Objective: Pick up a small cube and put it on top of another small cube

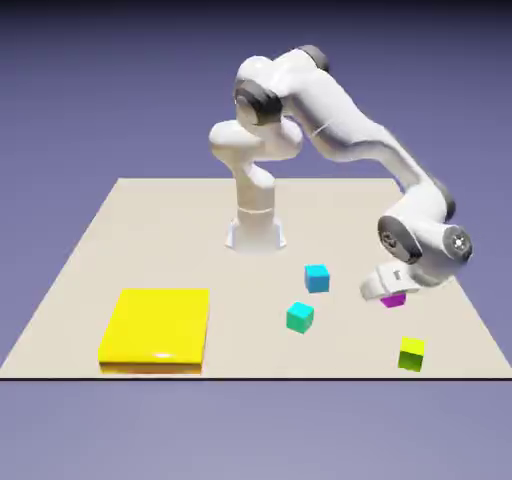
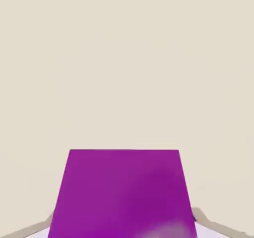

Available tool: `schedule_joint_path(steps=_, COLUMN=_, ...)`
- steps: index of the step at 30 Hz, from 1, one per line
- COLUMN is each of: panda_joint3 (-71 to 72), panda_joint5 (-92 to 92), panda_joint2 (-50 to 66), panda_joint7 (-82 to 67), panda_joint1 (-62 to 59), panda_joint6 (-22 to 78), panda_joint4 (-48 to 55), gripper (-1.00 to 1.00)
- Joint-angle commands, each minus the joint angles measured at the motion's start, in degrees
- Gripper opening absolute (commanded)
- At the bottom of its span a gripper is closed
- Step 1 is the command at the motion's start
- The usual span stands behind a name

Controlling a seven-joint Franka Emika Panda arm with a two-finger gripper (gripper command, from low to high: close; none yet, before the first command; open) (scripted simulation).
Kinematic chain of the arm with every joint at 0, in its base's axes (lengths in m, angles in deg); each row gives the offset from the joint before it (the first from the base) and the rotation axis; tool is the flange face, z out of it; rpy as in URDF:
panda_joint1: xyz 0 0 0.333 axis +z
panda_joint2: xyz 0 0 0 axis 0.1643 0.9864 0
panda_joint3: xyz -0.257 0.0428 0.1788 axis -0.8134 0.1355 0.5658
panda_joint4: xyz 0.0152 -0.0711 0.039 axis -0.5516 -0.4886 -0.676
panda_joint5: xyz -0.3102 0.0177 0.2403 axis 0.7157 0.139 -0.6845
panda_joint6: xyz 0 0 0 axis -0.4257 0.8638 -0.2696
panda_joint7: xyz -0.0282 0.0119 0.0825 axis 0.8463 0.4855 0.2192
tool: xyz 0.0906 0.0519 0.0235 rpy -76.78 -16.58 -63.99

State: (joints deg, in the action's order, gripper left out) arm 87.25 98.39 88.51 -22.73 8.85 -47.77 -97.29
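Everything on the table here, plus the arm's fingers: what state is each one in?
Fingers: closed on the magenta cube's sides
Magenta cube: gripped, low at the table
Blue cube: resting on the table, nothing on top
Teal cube: likewise
Yellow-green cube: likewise
Yellow block: lying flat, bare on top

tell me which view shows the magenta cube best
The hand view shows the magenta cube best: it looms large at the bottom, its plain face broad, though the picture's bottom edge cuts it off. The exterior view shows only a small part of it, low under the gripper, which hides the rest.
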Motion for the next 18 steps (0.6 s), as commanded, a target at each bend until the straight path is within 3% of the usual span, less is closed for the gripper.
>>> schedule_joint_path(steps=1, panda_joint3=-1.9, panda_joint5=-0.6, panda_joint2=-2.1, panda_joint7=-2.2, panda_joint1=-0.8, panda_joint6=0.1, panda_joint4=-1.4, gripper=-1.00)
schedule_joint_path(steps=8, panda_joint3=-12.0, panda_joint5=-4.7, panda_joint2=-13.0, panda_joint7=-14.1, panda_joint1=-4.8, panda_joint6=0.6, panda_joint4=-8.8, gripper=-1.00)
schedule_joint_path(steps=12, panda_joint3=-13.0, panda_joint5=-3.0, panda_joint2=-9.0, panda_joint7=-13.0, panda_joint1=-4.4, panda_joint6=-9.1, panda_joint4=-14.7, gripper=-1.00)
schedule_joint_path(steps=13, panda_joint3=-13.0, panda_joint5=-3.0, panda_joint2=-9.0, panda_joint7=-13.0, panda_joint1=-4.4, panda_joint6=-9.1, panda_joint4=-14.7, gripper=1.00)
schedule_joint_path(steps=18, panda_joint3=-12.0, panda_joint5=-4.7, panda_joint2=-13.0, panda_joint7=-14.1, panda_joint1=-4.8, panda_joint6=0.6, panda_joint4=-8.8, gripper=1.00)
